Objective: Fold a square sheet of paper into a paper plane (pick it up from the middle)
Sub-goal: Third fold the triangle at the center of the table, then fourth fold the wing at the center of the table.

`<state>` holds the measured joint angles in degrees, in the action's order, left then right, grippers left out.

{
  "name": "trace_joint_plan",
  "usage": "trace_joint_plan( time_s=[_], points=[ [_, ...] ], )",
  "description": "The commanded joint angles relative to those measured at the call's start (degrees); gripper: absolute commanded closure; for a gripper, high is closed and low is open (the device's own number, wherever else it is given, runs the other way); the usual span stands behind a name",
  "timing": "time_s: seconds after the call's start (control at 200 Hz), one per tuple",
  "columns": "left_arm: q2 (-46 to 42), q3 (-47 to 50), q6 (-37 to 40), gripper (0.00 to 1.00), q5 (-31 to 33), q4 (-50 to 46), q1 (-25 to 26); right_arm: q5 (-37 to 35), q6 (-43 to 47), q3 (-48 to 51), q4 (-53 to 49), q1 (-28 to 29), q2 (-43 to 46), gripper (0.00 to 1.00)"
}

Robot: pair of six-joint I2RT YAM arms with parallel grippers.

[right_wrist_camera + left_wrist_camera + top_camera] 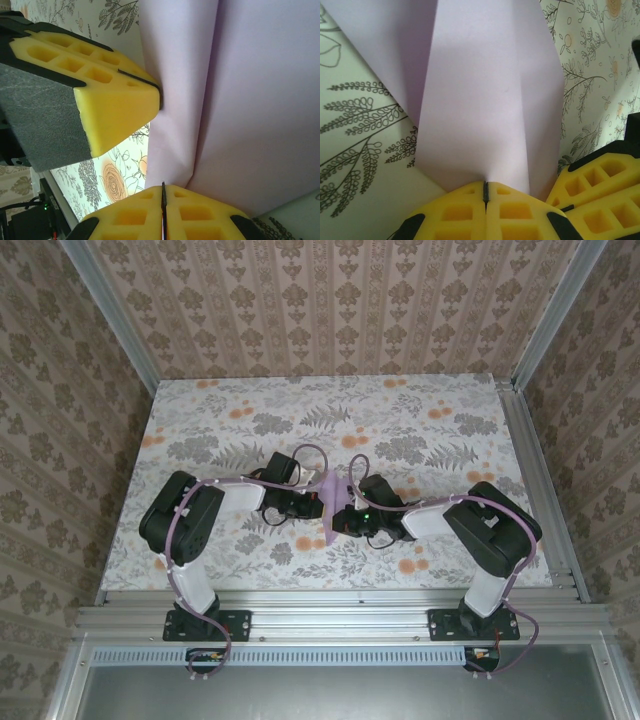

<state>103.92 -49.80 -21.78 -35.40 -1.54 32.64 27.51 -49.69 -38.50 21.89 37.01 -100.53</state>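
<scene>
The square sheet of paper (333, 504) is lavender and stands folded lengthwise into a slim, creased paper plane shape, held off the tablecloth between the two arms. Its long panels and creases (485, 95) rise in front of my left gripper (486, 188), whose yellow fingers are shut on its lower edge. My right gripper (162, 189) is slightly open at the same paper (250, 100) on the opposite side. In the top view the left gripper (318, 506) and right gripper (346, 516) face each other with the paper between them.
The table carries a floral tablecloth (420, 430) and has patterned walls on three sides. A metal rail (340, 615) runs along the near edge by the arm bases. The right gripper's fingers (600, 187) show at the lower right of the left wrist view.
</scene>
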Motion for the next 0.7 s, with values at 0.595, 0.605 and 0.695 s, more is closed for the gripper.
trace_joint_plan(
  time_s=[0.595, 0.605, 0.695],
  points=[
    [4.01, 0.7, 1.79, 1.0, 2.17, -3.45, 0.22, 3.27, -1.55, -1.75, 2.98, 1.39, -3.17, 0.88],
    [4.01, 0.68, 1.78, 1.0, 2.11, -3.46, 0.23, 3.35, -1.55, -1.75, 2.98, 1.44, -3.22, 0.88],
    [4.05, 0.64, 1.96, 1.0, 2.15, -3.58, 0.23, 3.6, -1.7, -1.64, 2.98, 1.77, -3.26, 0.88]
  ],
)
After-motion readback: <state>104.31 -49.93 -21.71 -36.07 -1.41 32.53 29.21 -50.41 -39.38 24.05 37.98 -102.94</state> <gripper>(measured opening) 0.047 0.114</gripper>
